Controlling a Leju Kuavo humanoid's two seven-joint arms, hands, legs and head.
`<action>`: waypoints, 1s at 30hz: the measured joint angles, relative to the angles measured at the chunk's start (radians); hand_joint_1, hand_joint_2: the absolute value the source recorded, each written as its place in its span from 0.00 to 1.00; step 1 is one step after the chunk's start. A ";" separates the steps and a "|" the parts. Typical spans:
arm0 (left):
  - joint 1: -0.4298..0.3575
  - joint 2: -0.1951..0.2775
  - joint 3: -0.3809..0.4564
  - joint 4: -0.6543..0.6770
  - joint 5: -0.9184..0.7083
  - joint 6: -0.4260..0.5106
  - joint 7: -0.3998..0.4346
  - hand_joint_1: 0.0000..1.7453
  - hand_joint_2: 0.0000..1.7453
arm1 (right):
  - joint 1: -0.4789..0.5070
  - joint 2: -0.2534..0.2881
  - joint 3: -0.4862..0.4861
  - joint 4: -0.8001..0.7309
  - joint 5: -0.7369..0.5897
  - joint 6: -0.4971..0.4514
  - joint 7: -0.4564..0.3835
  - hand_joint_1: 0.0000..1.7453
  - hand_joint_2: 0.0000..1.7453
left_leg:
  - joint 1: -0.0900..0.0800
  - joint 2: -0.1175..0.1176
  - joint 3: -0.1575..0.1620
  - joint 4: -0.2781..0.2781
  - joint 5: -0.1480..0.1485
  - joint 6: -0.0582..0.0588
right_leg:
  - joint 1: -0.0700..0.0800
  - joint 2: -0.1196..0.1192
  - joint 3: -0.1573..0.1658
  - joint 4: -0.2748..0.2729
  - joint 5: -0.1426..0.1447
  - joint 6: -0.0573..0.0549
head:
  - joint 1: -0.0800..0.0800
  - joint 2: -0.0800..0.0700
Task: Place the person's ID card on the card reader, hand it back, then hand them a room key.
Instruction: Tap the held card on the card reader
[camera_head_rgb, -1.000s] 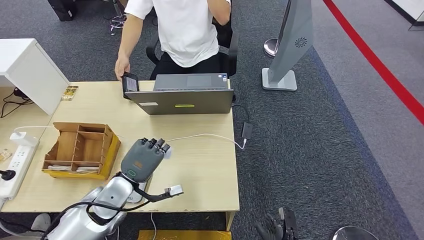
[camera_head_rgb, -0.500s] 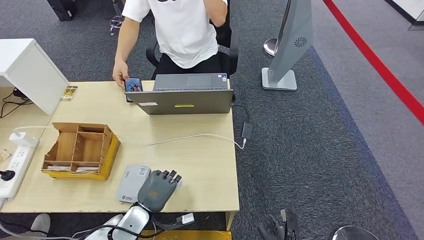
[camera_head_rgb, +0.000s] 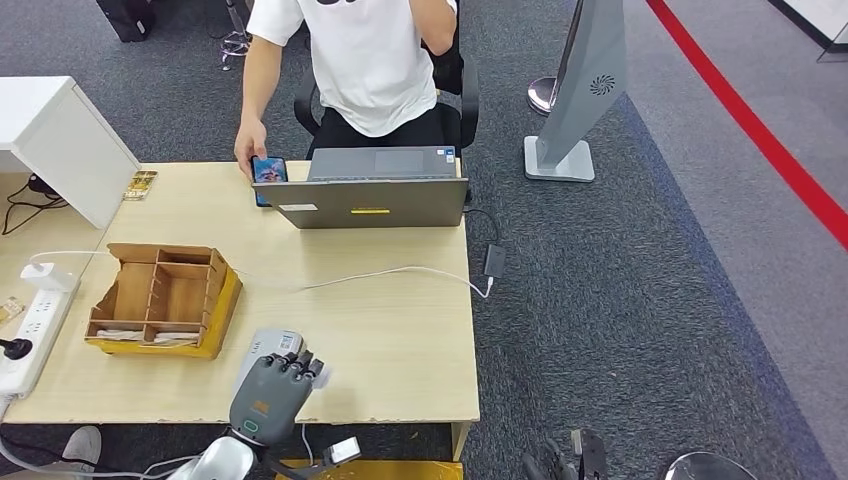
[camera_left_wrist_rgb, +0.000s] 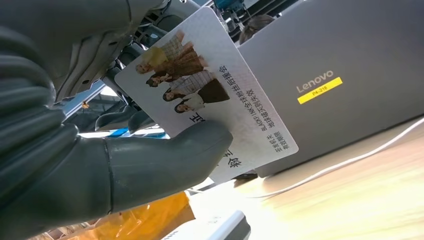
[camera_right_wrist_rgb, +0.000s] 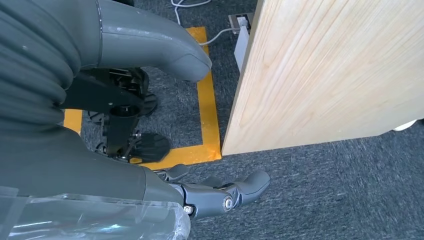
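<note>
My left hand (camera_head_rgb: 268, 392) hovers at the near table (camera_head_rgb: 400, 340) edge, thumb and fingers clamped on the ID card (camera_left_wrist_rgb: 210, 95), partly over the card reader (camera_head_rgb: 266, 346). My right hand (camera_right_wrist_rgb: 220, 195) hangs beside the table, fingers apart, holding nothing. Far side: laptop (camera_head_rgb: 370, 195); a person (camera_head_rgb: 360, 60) with a phone (camera_head_rgb: 268, 172).

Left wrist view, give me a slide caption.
Left hand pinches the ID card before a grey Lenovo laptop.

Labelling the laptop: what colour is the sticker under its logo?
Yellow sticker on the grey laptop, clearest in the left wrist view.
</note>
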 joint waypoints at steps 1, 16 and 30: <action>0.011 0.000 0.010 -0.007 0.000 0.011 0.000 1.00 1.00 | 0.000 0.000 -0.004 0.000 0.000 0.000 -0.001 0.00 1.00 | 0.000 0.000 0.000 0.000 0.000 0.000 | 0.000 0.000 0.000 0.000 0.000 0.000 | 0.000 0.000; 0.226 -0.206 0.538 -0.181 0.012 0.151 -0.309 1.00 1.00 | 0.009 0.000 -0.036 -0.001 0.035 -0.016 -0.009 0.00 1.00 | 0.000 0.000 -0.001 0.000 0.000 0.000 | 0.000 0.000 -0.001 0.000 0.000 0.000 | 0.000 0.000; 0.239 -0.330 0.846 -0.128 0.051 0.164 -0.429 1.00 1.00 | 0.008 0.000 -0.041 -0.001 0.058 -0.013 -0.011 0.00 1.00 | 0.000 -0.001 -0.001 0.000 0.000 0.000 | 0.000 -0.001 -0.001 0.000 0.000 0.000 | 0.000 0.000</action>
